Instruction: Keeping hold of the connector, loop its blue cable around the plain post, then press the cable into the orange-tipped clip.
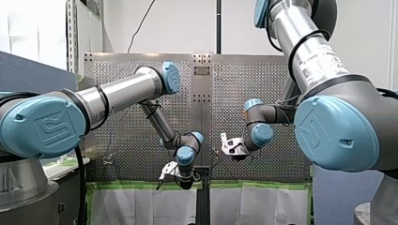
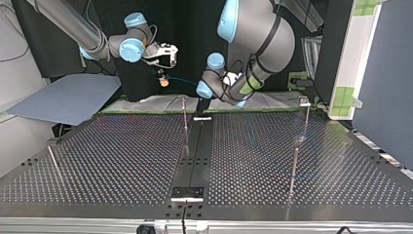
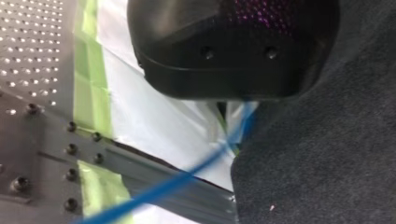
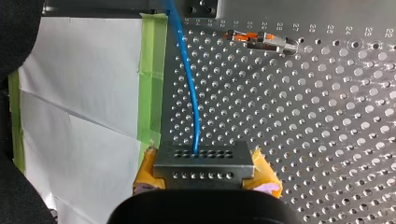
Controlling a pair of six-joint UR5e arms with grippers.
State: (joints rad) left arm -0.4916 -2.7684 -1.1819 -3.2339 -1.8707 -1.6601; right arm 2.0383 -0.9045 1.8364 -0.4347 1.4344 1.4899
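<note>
In the right wrist view my right gripper (image 4: 205, 176) is shut on a grey metal connector (image 4: 204, 157), with yellow pads (image 4: 148, 170) on either side of it. The blue cable (image 4: 188, 79) leaves the connector and runs ahead over the perforated plate. The orange-tipped clip (image 4: 259, 41) stands ahead of the gripper, beside the cable. In the top view that gripper (image 2: 164, 80) hangs behind the table's far edge, and the cable (image 2: 182, 80) leads from it toward my left gripper (image 2: 202, 107). The left wrist view shows the cable (image 3: 187, 175) passing under the black gripper body.
Thin upright posts stand on the plate: one near the far middle (image 2: 185, 122), two at the top view's right (image 2: 305, 119) (image 2: 293, 168), one at its left (image 2: 53, 163). Green tape (image 4: 152, 79) and white sheeting (image 4: 84, 93) line the plate's edge.
</note>
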